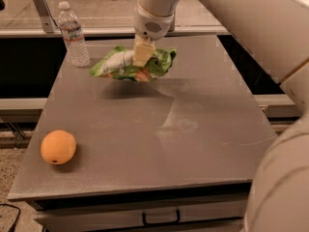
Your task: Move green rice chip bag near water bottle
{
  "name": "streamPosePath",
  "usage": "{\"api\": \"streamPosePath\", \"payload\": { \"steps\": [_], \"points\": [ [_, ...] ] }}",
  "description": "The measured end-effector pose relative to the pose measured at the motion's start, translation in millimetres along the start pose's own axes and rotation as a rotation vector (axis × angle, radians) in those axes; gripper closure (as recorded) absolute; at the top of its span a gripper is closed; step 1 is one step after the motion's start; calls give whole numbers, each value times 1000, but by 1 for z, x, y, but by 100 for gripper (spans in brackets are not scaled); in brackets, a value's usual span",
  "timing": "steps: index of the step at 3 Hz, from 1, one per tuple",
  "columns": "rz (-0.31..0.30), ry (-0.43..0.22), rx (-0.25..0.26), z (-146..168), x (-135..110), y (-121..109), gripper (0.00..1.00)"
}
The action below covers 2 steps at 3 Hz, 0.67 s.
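Observation:
The green rice chip bag (120, 64) is crumpled, with a white panel and an orange-red patch, and hangs just above the grey table (193, 129) over its far middle. My gripper (142, 54) comes down from above and is shut on the bag's top. The water bottle (72, 33) stands upright at the table's far left corner, a short way left of the bag's left tip, not touching it.
An orange (58, 147) lies near the table's front left edge. A metal bracket (41, 6) stands behind the bottle. My white arm (270, 57) fills the right side of the view. A drawer handle (161, 219) shows below the front edge.

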<state>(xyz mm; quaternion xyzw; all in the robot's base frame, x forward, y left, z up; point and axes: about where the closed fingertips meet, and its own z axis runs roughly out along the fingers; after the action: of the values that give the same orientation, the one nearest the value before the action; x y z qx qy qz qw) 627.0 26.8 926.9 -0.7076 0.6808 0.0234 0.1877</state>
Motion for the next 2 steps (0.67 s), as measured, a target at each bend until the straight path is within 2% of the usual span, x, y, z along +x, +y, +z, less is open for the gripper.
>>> {"api": "streamPosePath", "payload": {
  "steps": [2],
  "points": [
    [-35, -43, 17, 30, -54, -27, 100]
  ]
}}
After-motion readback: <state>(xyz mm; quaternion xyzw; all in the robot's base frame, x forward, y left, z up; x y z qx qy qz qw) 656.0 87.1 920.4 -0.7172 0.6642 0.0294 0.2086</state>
